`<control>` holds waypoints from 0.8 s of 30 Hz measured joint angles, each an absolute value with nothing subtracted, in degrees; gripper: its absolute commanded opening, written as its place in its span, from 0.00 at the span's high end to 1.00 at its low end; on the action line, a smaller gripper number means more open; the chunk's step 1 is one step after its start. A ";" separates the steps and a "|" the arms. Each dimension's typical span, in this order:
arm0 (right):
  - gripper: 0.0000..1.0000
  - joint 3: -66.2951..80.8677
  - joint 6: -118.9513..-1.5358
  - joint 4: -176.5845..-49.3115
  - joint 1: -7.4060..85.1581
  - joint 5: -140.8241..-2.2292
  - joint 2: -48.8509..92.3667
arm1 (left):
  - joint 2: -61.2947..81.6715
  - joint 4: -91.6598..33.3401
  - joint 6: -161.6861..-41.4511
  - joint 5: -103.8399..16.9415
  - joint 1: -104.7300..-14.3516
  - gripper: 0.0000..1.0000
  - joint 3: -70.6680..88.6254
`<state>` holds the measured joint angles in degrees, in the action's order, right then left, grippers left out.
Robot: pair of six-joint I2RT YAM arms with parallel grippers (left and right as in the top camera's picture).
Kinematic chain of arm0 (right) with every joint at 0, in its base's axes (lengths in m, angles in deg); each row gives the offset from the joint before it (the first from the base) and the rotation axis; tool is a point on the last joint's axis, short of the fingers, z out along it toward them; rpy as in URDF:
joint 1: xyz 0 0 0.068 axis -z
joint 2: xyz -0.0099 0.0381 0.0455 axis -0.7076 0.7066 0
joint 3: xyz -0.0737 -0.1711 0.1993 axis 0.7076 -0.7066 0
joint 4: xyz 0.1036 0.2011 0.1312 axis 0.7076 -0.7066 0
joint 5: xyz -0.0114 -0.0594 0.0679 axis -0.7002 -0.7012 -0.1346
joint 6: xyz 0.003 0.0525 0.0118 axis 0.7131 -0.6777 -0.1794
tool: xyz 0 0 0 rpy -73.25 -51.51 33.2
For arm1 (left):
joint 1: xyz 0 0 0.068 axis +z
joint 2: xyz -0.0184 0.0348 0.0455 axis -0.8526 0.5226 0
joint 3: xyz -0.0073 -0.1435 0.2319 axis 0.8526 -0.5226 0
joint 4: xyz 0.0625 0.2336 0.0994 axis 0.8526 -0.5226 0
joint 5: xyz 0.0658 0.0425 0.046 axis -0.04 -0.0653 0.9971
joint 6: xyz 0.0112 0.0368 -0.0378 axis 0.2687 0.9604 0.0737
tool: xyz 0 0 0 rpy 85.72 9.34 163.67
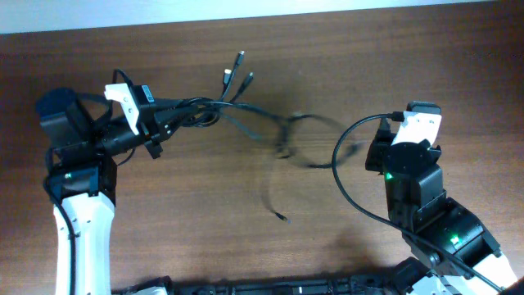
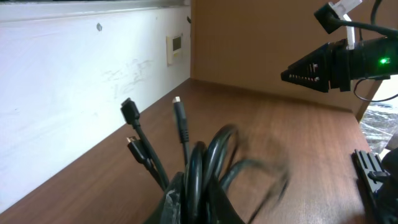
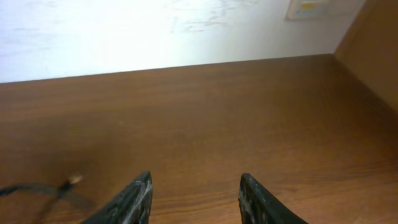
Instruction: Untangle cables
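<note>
The cables are a bundle of thin black cords trailing across the table's middle, blurred with motion. Three plug ends stick out toward the far edge, and one loose end lies nearer the front. My left gripper is shut on the bundle at its left end. In the left wrist view the cords rise from between the fingers, plugs pointing up. My right gripper is open and empty above bare table. A blurred cable end shows at its left.
The brown wooden table meets a white wall at the far side. A thicker black wire loops off the right arm. A black rail runs along the front edge.
</note>
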<state>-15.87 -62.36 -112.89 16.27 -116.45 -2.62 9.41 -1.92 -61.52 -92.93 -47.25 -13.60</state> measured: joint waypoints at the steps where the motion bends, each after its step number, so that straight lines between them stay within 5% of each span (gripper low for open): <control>1: 0.32 -15.87 -62.12 -112.65 16.24 -115.86 -2.62 | 9.41 -1.89 -61.52 -92.76 -47.09 1.00 -13.60; 3: 0.23 -15.87 -62.10 -111.84 16.24 -111.78 -2.62 | 9.41 -1.81 -61.54 -92.34 -47.09 1.00 -13.60; 9: 0.22 -15.87 -47.28 -110.40 16.53 -84.50 -2.40 | 9.41 1.91 -65.56 -92.34 -47.09 1.00 -13.80; 16: 0.20 -15.89 -28.94 -109.27 16.57 -56.96 10.05 | 9.43 33.49 -98.06 -92.30 -48.23 1.00 -14.01; 21: 0.20 -15.94 -25.49 -101.99 16.57 -50.88 16.92 | 9.48 47.44 -114.54 -89.13 -51.86 1.00 -14.01; 24: 0.30 -15.91 -24.38 -99.30 16.57 -50.34 19.12 | 9.52 56.11 -121.93 -87.29 -52.01 1.00 -14.01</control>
